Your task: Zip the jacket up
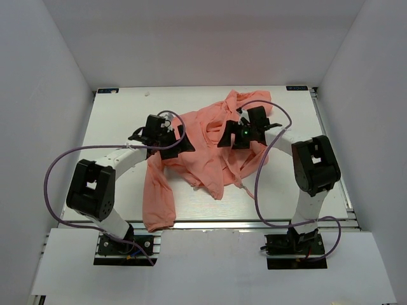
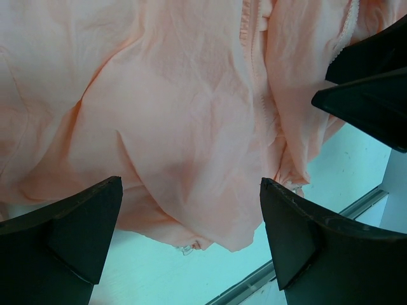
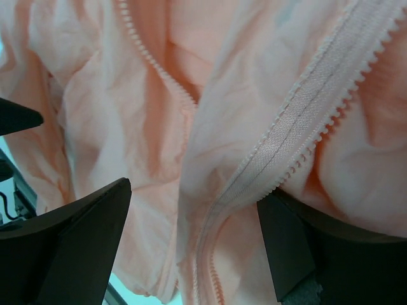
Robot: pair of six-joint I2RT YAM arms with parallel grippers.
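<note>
The salmon-pink jacket [image 1: 203, 159] lies crumpled on the middle of the white table [image 1: 114, 121], one sleeve trailing toward the near edge. My left gripper [image 1: 183, 142] hovers at its left side, open; in the left wrist view the left gripper [image 2: 191, 219] spans a fold of the jacket [image 2: 178, 114] without touching it. My right gripper [image 1: 227, 138] sits over the jacket's right half, open. In the right wrist view the right gripper [image 3: 194, 238] stands wide with fabric bunched between the jaws, and a zipper tape [image 3: 305, 121] drapes over the right finger [image 3: 305, 251].
White walls close in the table on the left, back and right. Purple cables [image 1: 267, 159] loop over the table beside each arm. The other arm's dark fingers [image 2: 372, 82] show at the upper right of the left wrist view. A metal rail [image 2: 356, 206] marks the table edge.
</note>
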